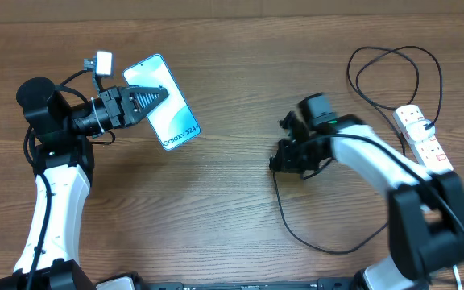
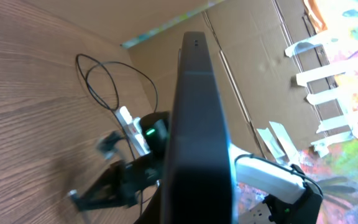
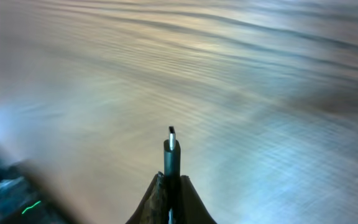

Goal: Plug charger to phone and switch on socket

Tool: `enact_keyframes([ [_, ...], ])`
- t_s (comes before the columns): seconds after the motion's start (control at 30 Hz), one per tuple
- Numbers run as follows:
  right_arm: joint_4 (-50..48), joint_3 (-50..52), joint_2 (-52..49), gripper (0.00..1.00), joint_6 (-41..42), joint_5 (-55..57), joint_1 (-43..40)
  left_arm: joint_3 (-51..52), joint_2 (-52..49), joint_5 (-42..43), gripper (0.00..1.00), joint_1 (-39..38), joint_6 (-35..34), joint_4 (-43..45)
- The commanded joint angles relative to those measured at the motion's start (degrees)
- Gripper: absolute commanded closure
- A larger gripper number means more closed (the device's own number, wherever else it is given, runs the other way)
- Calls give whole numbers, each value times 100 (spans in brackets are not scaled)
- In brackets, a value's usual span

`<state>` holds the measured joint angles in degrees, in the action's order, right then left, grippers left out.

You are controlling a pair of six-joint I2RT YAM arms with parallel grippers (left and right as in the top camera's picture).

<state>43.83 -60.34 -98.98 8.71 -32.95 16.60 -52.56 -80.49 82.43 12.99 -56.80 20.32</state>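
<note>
The phone point(image 1: 167, 109), its light-blue screen reading "Galaxy S24", is held tilted off the table at the back left, with my left gripper point(image 1: 161, 95) shut on it. The left wrist view shows the phone point(image 2: 197, 124) edge-on as a dark slab. My right gripper point(image 1: 283, 158), near the table's middle, is shut on the charger. Its small plug tip point(image 3: 171, 149) sticks out past the fingers point(image 3: 157, 199) above the wood. The thin black cable point(image 1: 329, 251) trails toward the front. The white socket point(image 1: 416, 125) lies at the far right.
A loop of black cable point(image 1: 393, 56) lies on the wood behind the socket at the back right. My right arm's white link point(image 1: 369, 157) reaches across in front of the socket. Bare wooden table point(image 1: 232, 209) lies between the two grippers.
</note>
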Motion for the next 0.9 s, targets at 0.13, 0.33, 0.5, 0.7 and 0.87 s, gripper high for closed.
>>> enact_keyframes([
  [0.13, 1082, -203, 1169, 96, -2387, -3497, -435, -118, 28, 92, 96, -284, 7, 31],
  [0.33, 1086, -39, 1176, 96, -2702, -4172, -11, -118, 28, -271, 96, -920, -24, 57],
  [0.5, 761, -37, 1176, 96, -2699, -4172, 448, -118, 28, -551, 96, -1233, 7, 87],
  [0.7, 407, -39, 1176, 96, -2371, -4175, 546, -118, 28, -555, 96, -1233, 72, 92],
  [0.87, -398, -39, 1176, 96, -1333, -4175, 551, -118, 28, -619, 96, -1233, 111, 92],
])
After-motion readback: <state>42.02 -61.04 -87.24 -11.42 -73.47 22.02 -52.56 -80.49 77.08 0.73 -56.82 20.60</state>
